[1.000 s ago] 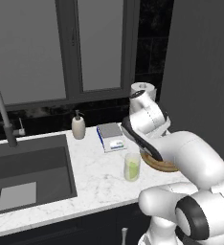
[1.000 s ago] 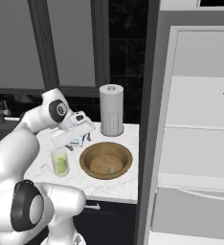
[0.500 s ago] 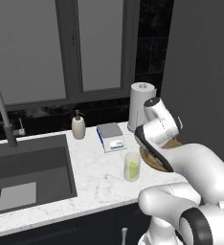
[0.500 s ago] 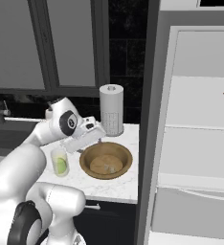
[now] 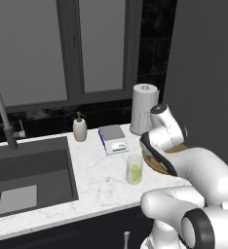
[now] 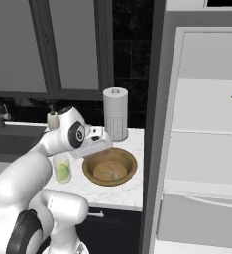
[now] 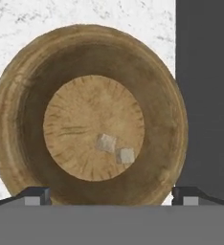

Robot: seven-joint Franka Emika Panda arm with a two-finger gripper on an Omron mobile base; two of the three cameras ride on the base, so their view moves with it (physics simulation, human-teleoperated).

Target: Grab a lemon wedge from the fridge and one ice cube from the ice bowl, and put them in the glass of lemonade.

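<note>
No readable text; label on small box too blurred.

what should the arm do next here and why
Probably lower the open pincer straight into the ice bowl toward one of the two ice cubes. In the hand view the fingertips stand wide apart above the bowl and hold nothing. The glass of lemonade already seems to hold something green, likely the lemon wedge, so ice looks like what remains.

Two ice cubes in ice bowl; glass of lemonade left.
</note>
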